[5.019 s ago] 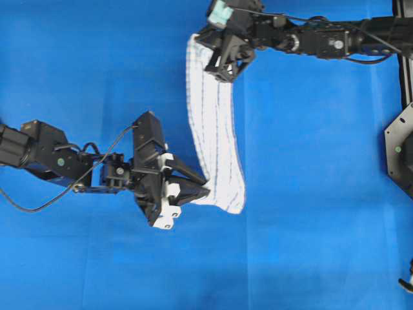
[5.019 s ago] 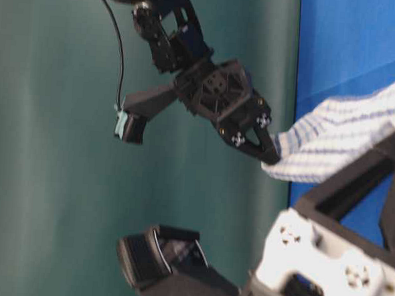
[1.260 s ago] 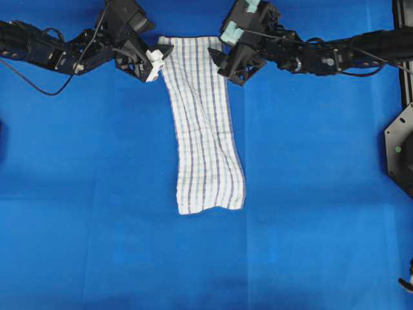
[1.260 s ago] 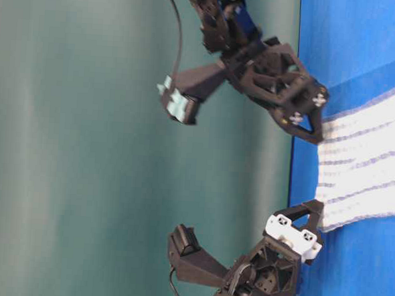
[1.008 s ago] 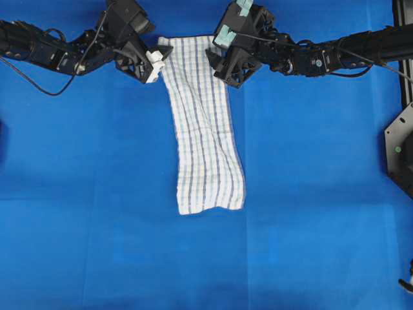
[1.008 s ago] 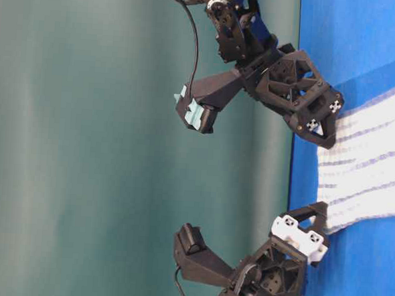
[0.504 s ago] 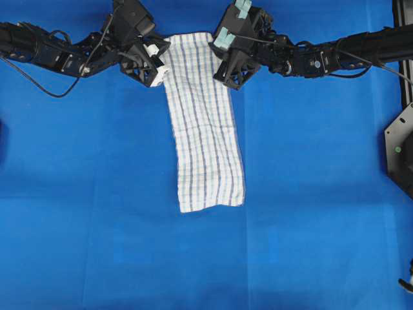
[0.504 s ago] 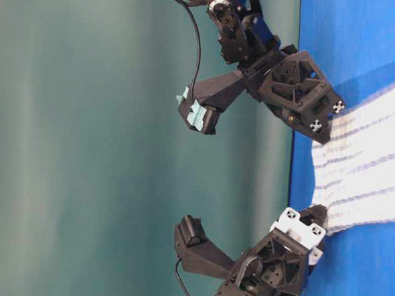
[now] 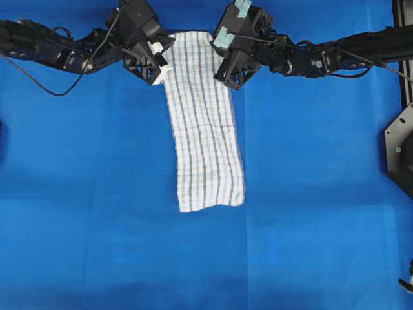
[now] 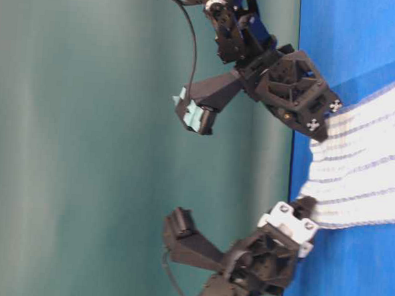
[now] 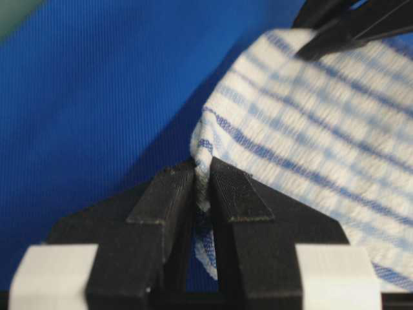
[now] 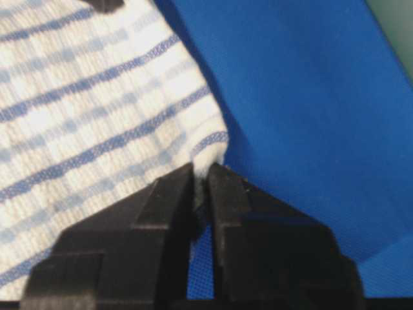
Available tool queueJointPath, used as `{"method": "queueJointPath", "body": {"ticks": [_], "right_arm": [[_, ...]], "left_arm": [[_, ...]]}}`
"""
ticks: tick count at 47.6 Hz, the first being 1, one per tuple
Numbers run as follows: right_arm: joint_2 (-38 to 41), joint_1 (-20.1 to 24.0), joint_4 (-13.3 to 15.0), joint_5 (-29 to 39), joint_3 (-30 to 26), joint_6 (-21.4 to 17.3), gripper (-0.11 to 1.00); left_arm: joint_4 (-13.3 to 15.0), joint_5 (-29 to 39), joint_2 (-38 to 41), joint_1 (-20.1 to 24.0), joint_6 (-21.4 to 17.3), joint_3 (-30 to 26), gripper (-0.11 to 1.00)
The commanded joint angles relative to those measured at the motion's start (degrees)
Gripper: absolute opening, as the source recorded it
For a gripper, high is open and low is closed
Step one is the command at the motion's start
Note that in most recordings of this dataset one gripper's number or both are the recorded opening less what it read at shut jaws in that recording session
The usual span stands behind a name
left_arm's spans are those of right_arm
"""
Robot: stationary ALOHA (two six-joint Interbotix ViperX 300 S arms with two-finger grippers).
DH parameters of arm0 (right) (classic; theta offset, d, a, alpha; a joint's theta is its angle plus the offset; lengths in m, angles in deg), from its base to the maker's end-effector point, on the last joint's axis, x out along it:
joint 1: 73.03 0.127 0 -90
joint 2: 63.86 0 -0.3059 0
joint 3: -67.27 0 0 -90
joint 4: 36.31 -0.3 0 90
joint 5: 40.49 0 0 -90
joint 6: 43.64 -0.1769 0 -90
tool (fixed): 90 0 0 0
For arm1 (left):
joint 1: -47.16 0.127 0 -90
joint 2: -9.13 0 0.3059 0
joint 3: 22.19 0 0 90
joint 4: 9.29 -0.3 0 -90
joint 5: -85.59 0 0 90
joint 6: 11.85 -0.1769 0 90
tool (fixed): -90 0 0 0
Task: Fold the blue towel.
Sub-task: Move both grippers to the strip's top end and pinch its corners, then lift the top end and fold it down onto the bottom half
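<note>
Both grippers pinched on the far corners of the blue-striped white towel [image 9: 203, 123].

Left gripper [image 11: 201, 187]: jaws together with the towel's corner hem squeezed between the pads; the cloth spreads away to the right of the fingers, blue sheet [image 11: 97, 84] to their left. Right gripper [image 12: 201, 181]: jaws likewise closed on the opposite corner, the cloth running off to the left of its fingers and bare sheet to the right. Overhead, the towel is a long narrow strip, top edge spanning between the two grippers, the rest trailing away from them flat on the sheet, lower end slightly rumpled. From table level, the gripped edge looks raised a little off the sheet, cloth sloping down from the fingers.
</note>
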Motion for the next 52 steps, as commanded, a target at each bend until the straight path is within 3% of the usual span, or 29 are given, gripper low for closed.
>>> {"method": "queueJointPath", "body": {"ticks": [1,15,31,41,52], "right_arm": [[-4.2,-0.1,0.2,-0.2,-0.2,-0.1,-0.02],[-13.3,0.7,0.1,-0.2,3.0,-0.1,-0.02],[-16.5,2.0,-0.1,-0.2,6.3,-0.6,-0.02],[-19.2,5.1,-0.5,-0.3,8.7,-0.9,-0.02],[-25.0,12.0,-3.2,-0.2,12.9,-1.0,-0.02]], "left_arm": [[-0.2,0.8,-5.1,-0.1,-1.6,-1.0,0.04],[-0.2,5.8,-13.8,0.0,-4.1,-0.7,0.05],[-0.3,7.3,-14.2,-1.5,-5.3,-1.1,0.05],[-0.3,8.3,-15.4,-6.8,-5.3,-0.6,0.05],[-0.3,8.3,-17.4,-15.5,-5.1,1.0,0.05]]}}
